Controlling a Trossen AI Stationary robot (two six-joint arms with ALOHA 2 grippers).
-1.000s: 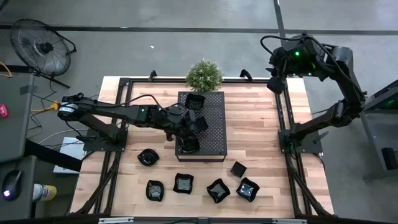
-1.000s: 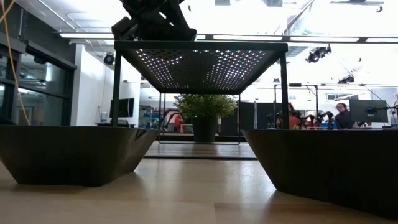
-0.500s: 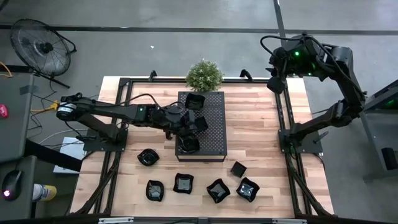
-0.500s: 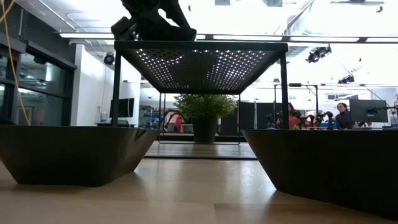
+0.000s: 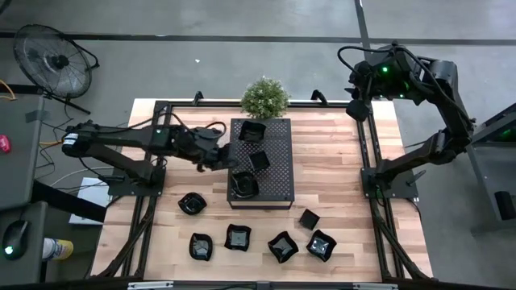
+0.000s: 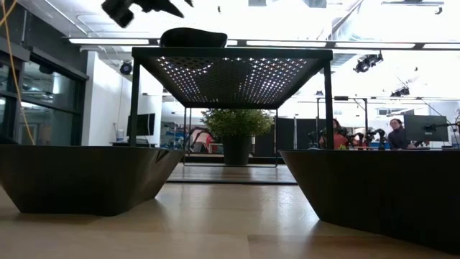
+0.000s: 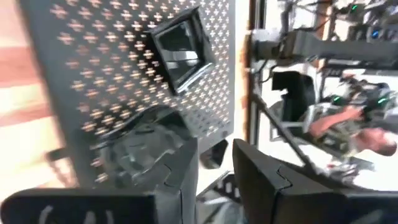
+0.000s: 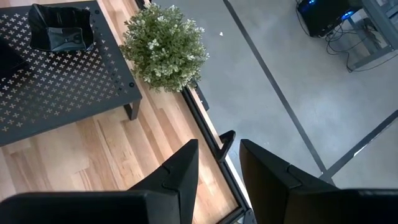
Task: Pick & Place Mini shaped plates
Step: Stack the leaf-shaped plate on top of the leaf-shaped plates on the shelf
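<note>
Three mini shaped plates sit on the black perforated tray (image 5: 278, 173): a square one (image 5: 253, 130) at the far end, one (image 5: 260, 159) in the middle and one (image 5: 244, 185) at the near left, also in the low view (image 6: 192, 37). Several more plates (image 5: 238, 237) rest on the wooden table near its front edge. My left gripper (image 5: 224, 155) hangs open just left of the tray, above its top, with nothing between the fingers (image 7: 214, 146). My right gripper (image 8: 217, 149) waits open, high over the table's far right corner (image 5: 355, 109).
The tray stands on thin legs (image 6: 328, 108) above the table. A potted plant (image 5: 264, 97) stands at the far edge behind it. Two plates (image 6: 79, 176) (image 6: 381, 191) loom close in the low view. Bare wood lies right of the tray (image 5: 330, 169).
My left gripper has let go of a plate on the near left of the tray. It has drawn back toward the table's left edge and risen, rolling its wrist. The plate stays on the tray.
</note>
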